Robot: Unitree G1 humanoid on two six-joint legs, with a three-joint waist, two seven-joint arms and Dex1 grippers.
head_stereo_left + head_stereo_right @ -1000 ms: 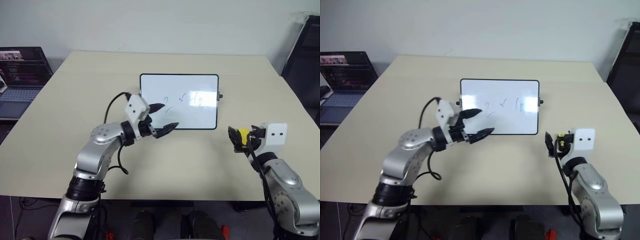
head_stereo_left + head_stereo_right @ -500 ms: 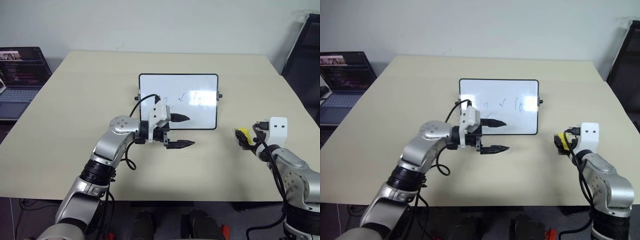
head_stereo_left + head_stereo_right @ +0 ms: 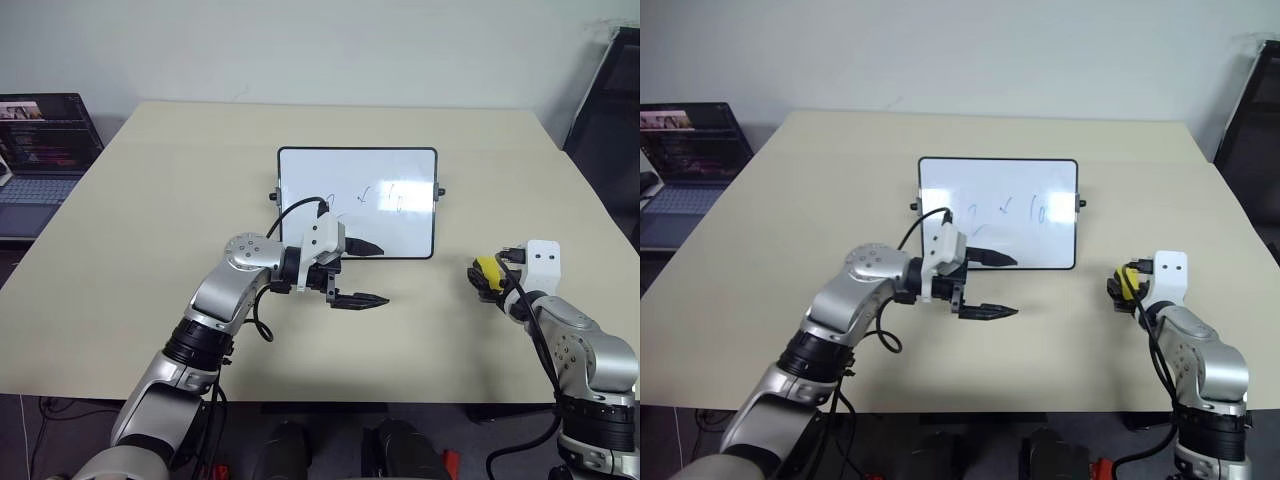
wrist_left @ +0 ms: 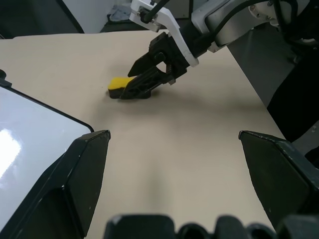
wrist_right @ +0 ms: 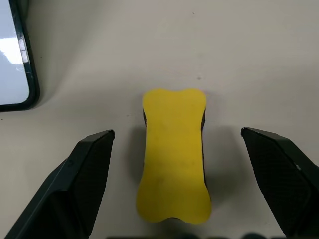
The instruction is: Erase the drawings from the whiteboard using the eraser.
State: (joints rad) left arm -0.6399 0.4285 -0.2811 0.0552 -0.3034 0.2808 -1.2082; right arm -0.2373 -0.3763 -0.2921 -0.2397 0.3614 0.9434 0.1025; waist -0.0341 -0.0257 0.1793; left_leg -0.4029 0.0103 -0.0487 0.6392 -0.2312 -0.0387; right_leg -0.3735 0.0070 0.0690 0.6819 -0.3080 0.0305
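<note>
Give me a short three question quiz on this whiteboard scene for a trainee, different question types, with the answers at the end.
1. True or false: the right hand is clamped on the eraser.
2. Which does the left hand hover beside? A) the laptop B) the whiteboard C) the eraser
3. Fill in: the drawings on the whiteboard are ____ in colour.

Key:
1. False. The eraser lies on the table between the right hand's open fingers, with a gap on each side.
2. B, at its near edge, fingers spread.
3. Blue, unerased.
</note>
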